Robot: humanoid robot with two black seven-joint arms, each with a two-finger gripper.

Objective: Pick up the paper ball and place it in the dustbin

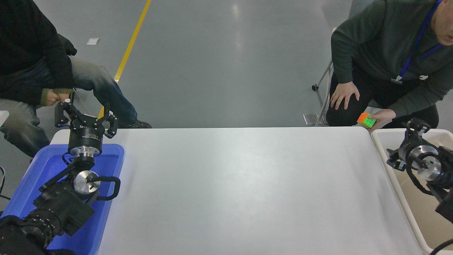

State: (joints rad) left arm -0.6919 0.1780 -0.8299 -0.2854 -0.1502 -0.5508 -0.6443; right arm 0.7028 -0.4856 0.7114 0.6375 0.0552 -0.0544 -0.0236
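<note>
The dustbin (407, 212) is an off-white tub at the table's right edge. My right gripper (403, 141) is raised over its far left part, near the rim. Its fingers are spread and nothing shows between them. The paper ball is out of sight, and the part of the bin's floor that shows has no ball on it. My left arm is parked at the lower left over a blue bin, with its gripper (86, 118) open at the table's far left corner.
A blue plastic bin (39, 173) sits under the left arm. A person at the far right leans in, holding a coloured cube (366, 120) just past the dustbin's far corner. Another person sits at the far left. The white table (240, 187) spans the middle.
</note>
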